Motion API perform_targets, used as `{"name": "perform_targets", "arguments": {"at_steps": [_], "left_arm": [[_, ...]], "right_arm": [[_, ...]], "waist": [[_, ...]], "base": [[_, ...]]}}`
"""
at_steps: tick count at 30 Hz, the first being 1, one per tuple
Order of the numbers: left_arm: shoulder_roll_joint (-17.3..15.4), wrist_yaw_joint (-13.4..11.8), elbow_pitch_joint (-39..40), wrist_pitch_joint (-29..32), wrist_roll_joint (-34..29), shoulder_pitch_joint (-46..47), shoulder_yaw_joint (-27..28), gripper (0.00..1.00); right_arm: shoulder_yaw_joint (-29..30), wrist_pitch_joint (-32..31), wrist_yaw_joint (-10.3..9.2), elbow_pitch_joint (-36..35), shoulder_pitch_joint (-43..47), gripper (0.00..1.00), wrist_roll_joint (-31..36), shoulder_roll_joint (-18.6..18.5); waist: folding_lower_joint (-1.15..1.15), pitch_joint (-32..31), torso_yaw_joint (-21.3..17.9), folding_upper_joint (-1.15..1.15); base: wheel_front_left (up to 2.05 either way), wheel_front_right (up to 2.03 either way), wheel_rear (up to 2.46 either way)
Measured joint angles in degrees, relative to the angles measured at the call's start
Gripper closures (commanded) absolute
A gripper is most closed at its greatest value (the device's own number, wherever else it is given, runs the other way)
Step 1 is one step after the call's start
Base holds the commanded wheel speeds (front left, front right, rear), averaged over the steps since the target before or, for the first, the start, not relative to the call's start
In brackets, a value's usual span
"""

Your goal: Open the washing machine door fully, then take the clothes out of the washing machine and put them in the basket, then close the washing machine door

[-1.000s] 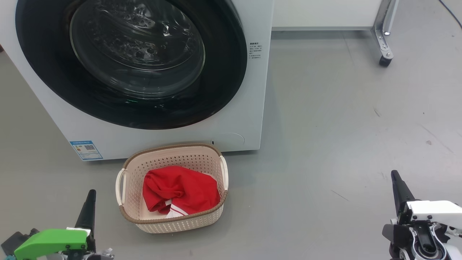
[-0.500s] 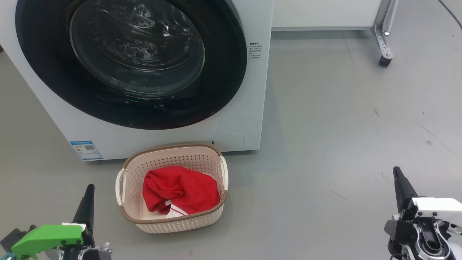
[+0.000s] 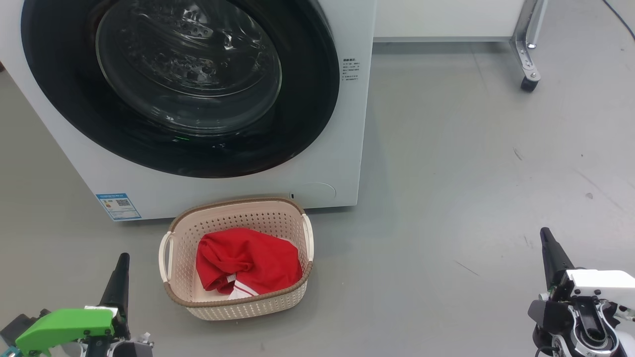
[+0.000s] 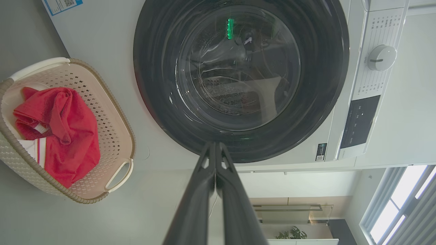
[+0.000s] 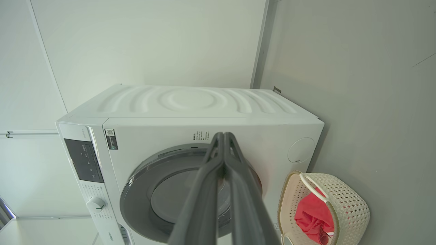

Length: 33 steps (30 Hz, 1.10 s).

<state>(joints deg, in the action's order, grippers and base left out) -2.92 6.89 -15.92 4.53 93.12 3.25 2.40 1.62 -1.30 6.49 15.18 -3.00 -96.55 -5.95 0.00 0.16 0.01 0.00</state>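
The washing machine door sits flush in the front of the white washing machine. The red clothes lie bunched in the cream basket on the floor just in front of it. The left hand and right hand hang low, well apart from both, fingers pressed together and empty. All three steps look done. At most, the next move calls for checking that the latch caught.
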Motion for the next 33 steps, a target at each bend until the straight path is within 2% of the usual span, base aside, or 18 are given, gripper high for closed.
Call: {"name": "perform_targets", "arguments": {"at_steps": [33], "left_arm": [[0.0, 0.0, 0.0, 0.0, 0.0, 0.0, 0.3, 1.0]], "right_arm": [[0.2, -0.4, 0.18, 0.4, -0.1, 1.0, 0.0, 0.0]], "waist": [[0.0, 0.0, 0.0, 0.0]], "base": [[0.0, 0.0, 0.0]]}}
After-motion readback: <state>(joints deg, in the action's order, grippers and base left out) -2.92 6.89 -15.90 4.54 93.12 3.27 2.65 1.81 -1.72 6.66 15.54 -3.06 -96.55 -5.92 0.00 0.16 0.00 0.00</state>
